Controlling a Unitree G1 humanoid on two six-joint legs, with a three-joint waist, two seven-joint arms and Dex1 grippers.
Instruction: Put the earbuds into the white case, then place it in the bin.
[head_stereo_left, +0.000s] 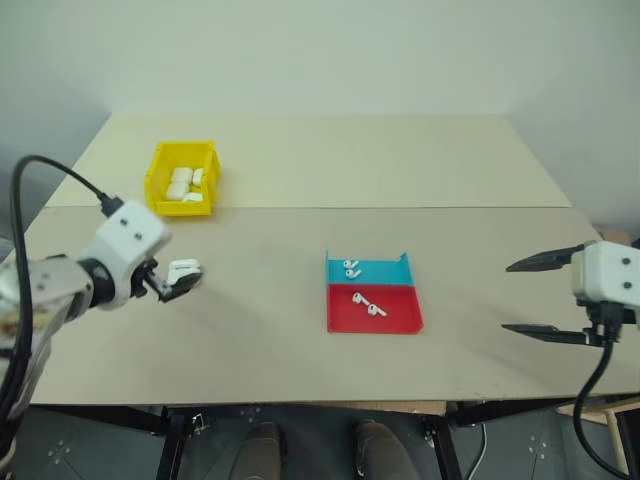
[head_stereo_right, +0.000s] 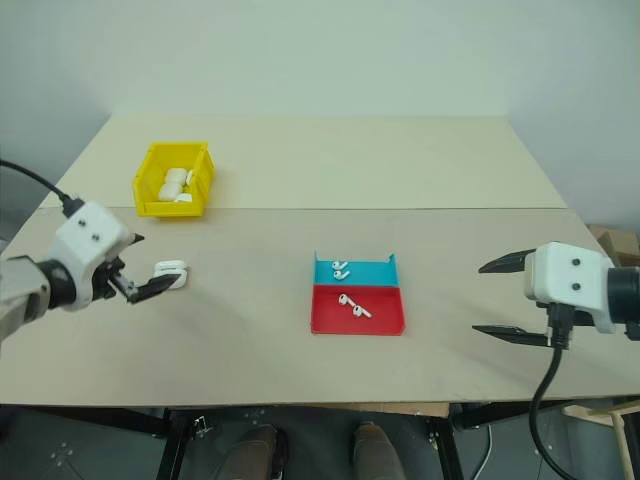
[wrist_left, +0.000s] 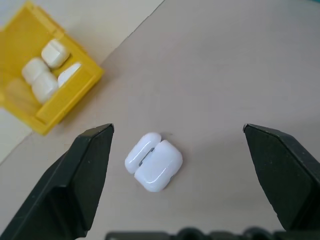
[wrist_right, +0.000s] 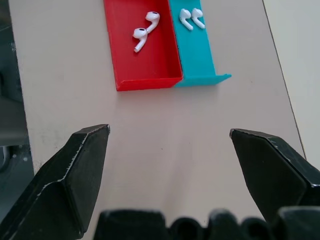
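A pale beige counter fills the middle of the scene, its matte top made of two panels that meet along a straight seam running from side to side. Behind it rises a plain off-white wall, bare and evenly lit, with soft light that leaves only faint shadows on the surface. The counter's far corners are square. Under the near edge, black metal frame members and legs carry the top, standing on a dark grey floor. At the far right, past the counter's edge, part of a brown cardboard box sits low against the wall.
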